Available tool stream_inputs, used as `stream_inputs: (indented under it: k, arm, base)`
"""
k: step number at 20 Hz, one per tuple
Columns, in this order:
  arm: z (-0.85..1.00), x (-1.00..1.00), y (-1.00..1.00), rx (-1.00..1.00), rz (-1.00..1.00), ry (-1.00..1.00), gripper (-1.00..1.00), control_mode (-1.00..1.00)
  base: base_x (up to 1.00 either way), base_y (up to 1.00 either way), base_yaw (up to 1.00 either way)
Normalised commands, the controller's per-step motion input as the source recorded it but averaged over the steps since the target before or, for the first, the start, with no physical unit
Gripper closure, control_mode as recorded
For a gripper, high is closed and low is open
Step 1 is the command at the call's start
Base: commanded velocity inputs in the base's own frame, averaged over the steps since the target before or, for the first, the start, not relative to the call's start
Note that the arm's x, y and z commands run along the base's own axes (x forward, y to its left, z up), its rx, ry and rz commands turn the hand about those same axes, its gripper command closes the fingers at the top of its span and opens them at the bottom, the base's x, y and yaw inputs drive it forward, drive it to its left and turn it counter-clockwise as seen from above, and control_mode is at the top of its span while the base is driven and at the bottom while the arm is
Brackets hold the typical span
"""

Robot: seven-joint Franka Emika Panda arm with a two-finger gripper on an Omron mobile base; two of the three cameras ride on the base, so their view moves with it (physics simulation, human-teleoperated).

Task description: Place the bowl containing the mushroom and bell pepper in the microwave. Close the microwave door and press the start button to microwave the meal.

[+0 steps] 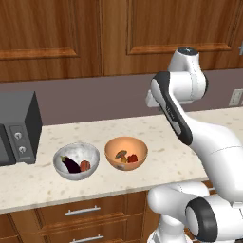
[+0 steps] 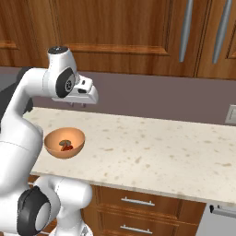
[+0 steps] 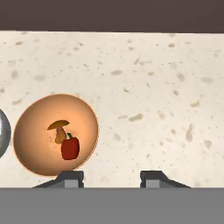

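The orange bowl [image 3: 55, 134] sits on the counter [image 3: 153, 87], mushroom [image 3: 58, 129] and bell pepper [image 3: 70, 148] inside; the claw [image 3: 112, 178] hovers beside it, parted, holding nothing.

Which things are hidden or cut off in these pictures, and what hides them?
- Grey-white bowl: in the hand view only a sliver shows, cut by the left edge.
- Small dark box: left base view, cut by the left edge.
- Gripper: hand view, only the finger tips rise at the bottom; they stand apart, holding nothing.
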Motion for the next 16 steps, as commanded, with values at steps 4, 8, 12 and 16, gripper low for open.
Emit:
stream_inputs:
  k: [4, 8, 12, 16]
  arm:
    - [-0.31, -0.01, 0.0, 0.0, 0.0, -0.03, -1.0, -1.0]
    - [-0.61, -0.03, 0.0, 0.04, -0.04, -0.07, -1.0, -1.0]
    - [-0.5, 0.0, 0.0, 0.13, -0.1, -0.09, -1.0, -1.0]
    - [-0.48, 0.0, 0.04, 0.13, -0.13, -0.05, -1.0, -1.0]
  base:
    - [0.0, 0.0, 0.0]
    - [0.0, 0.0, 0.0]
    - [0.0, 0.0, 0.0]
    - [0.0, 0.0, 0.0]
